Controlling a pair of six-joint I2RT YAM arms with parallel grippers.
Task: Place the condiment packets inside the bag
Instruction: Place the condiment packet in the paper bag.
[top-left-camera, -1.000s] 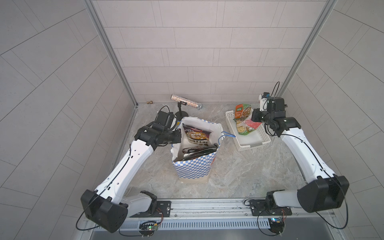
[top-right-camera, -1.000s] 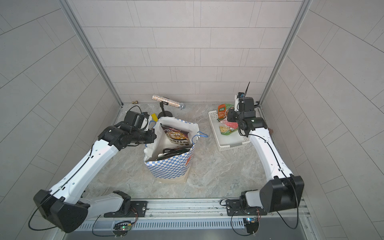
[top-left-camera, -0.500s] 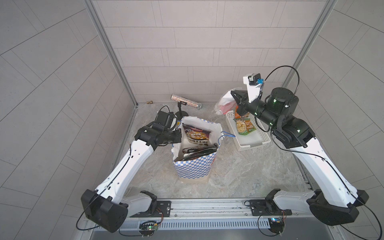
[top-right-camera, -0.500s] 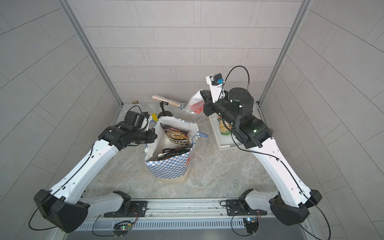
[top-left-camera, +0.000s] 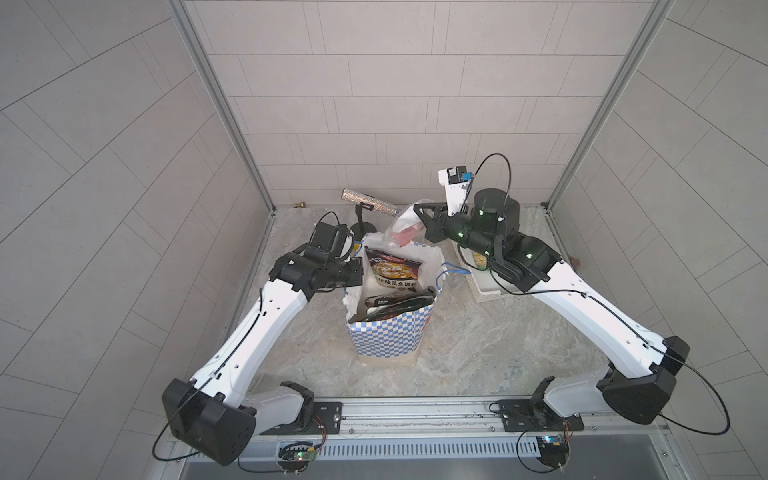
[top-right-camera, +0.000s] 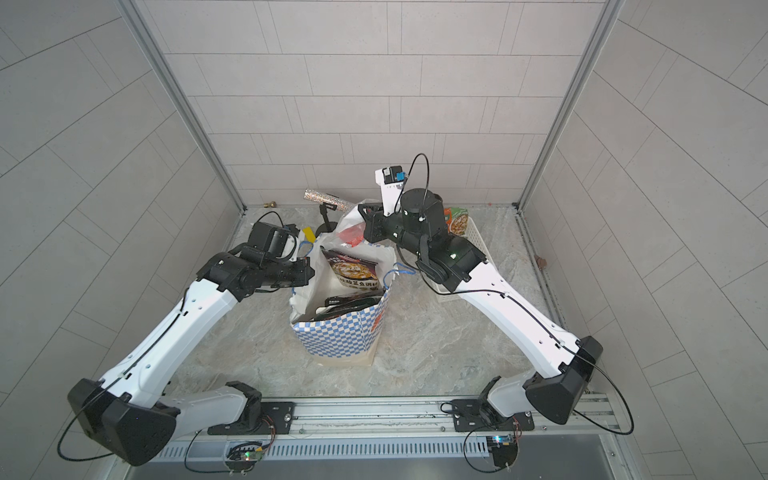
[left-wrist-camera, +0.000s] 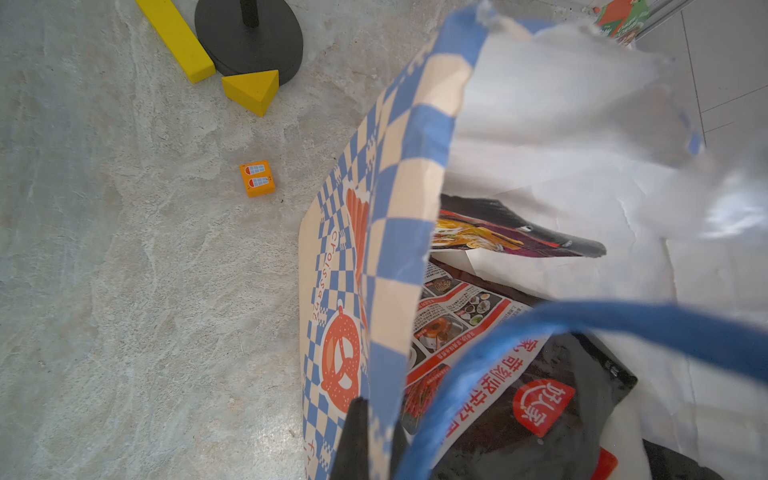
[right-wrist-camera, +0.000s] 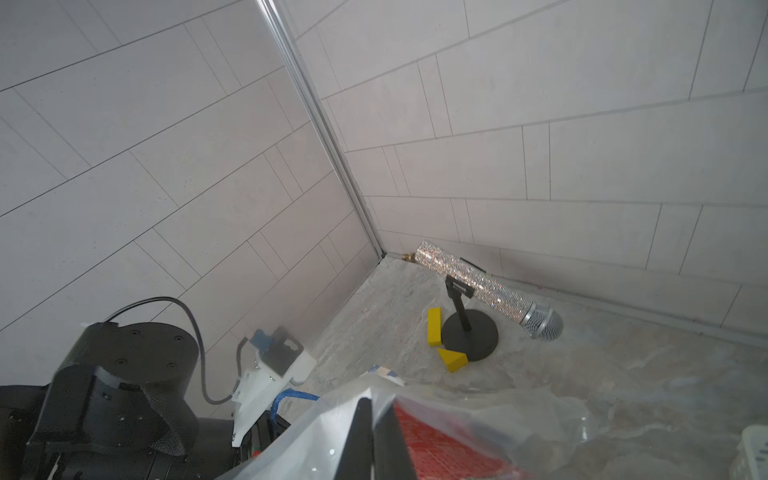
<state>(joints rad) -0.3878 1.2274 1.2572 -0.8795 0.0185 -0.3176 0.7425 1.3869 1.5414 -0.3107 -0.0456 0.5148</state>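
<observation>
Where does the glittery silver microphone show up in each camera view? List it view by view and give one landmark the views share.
Both top views: the microphone lies slanted on its stand by the back wall, left of centre.
Left wrist: not in it; only the stand's foot shows, at the picture's upper edge.
Right wrist: right of centre, slanting down to its mesh head.
Shared landmark: the black round stand base.

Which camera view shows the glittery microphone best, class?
The right wrist view: the microphone shows whole, mesh head included. In both top views the microphone is small, its head hidden behind the held packet. The left wrist view shows only its stand's base.
</observation>
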